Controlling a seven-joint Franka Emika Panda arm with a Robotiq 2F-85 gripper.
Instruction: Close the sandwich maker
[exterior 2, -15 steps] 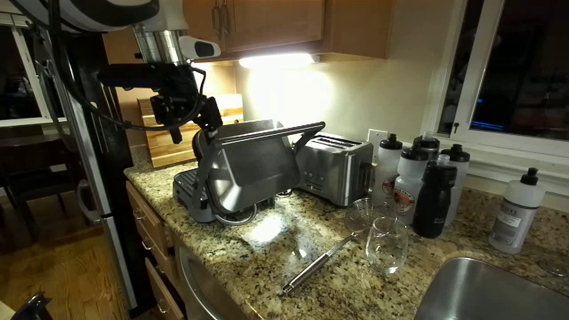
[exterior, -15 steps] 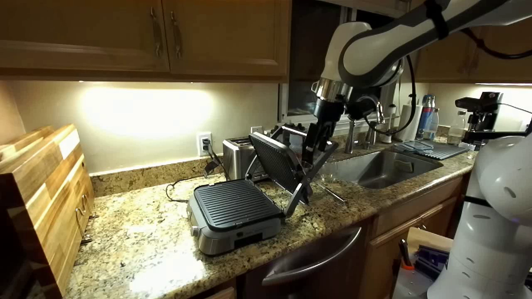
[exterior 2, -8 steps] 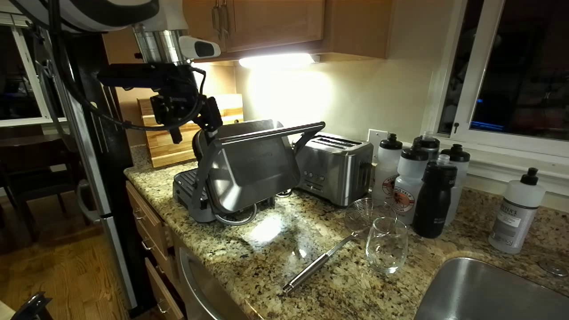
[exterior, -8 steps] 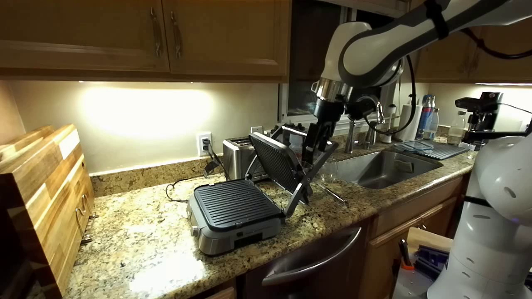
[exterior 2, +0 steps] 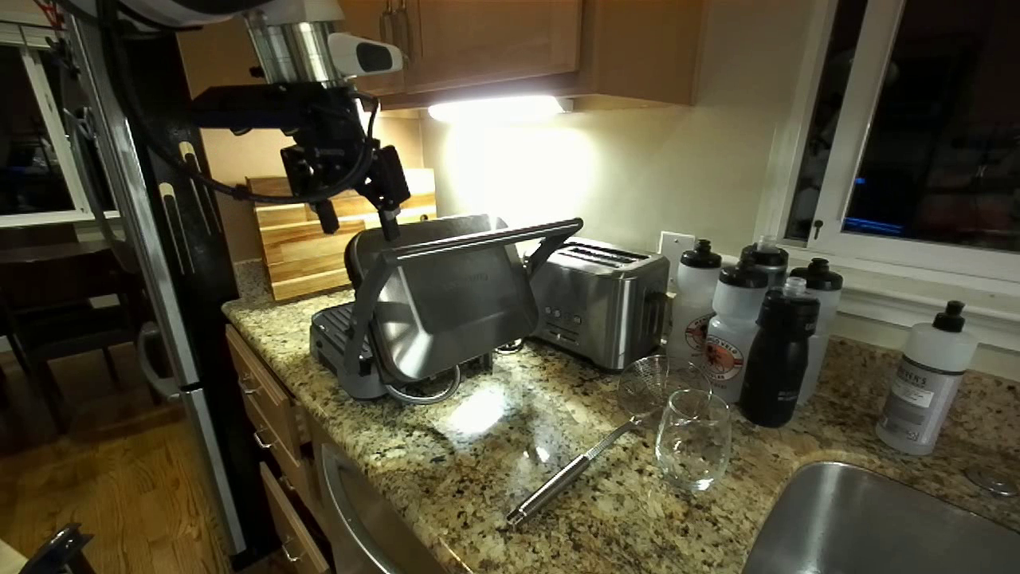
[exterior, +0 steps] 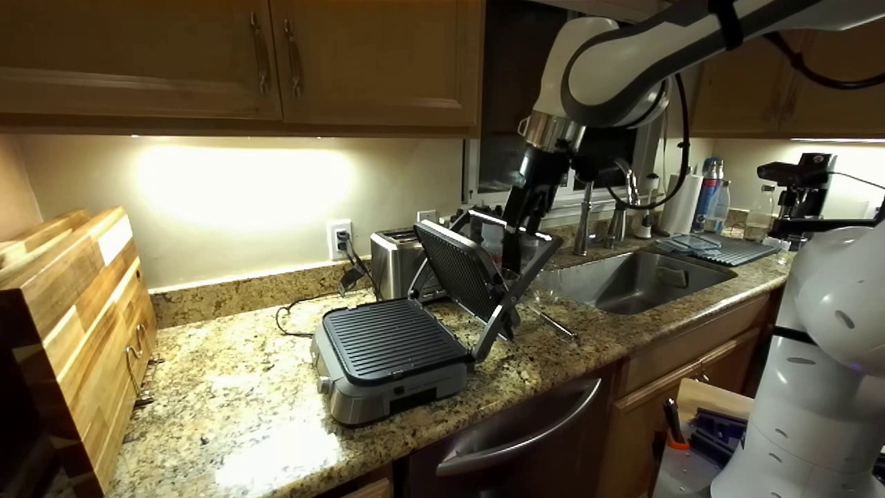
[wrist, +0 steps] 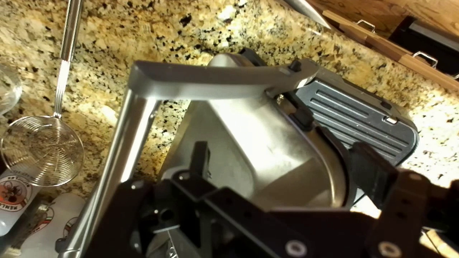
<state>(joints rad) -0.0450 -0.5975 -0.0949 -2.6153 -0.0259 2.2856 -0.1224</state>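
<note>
I had the gripper (wrist: 281,156) spread wide, its black fingers (wrist: 199,157) well apart and clasping nothing. Just past them in my wrist view was the grey lid (wrist: 227,154), and I could not tell whether either finger touched it. Taking the top of that view as twelve, the shiny handle (wrist: 127,139) crossed at nine o'clock and the ridged bottom plate (wrist: 353,114) showed at three. These were parts of the sandwich maker (exterior: 415,346), which stood open on the speckled counter (exterior: 235,387), its lid leaning back from the plate, as both exterior views showed me. Farther down in the wrist view, a wire strainer (wrist: 43,150) lay at nine o'clock, beyond the handle, with printed bottles (wrist: 14,195) at eight and wooden drawers (wrist: 380,46) at two. In an exterior view I saw the toaster (exterior: 395,270) at twelve o'clock from the sandwich maker, just behind it, a wooden board (exterior: 90,311) at nine, well apart, and the sink (exterior: 619,299) between two and three. Farther back, at one o'clock above the counter, was the dark window (exterior: 511,83), partly hidden by the arm (exterior: 601,76).
</note>
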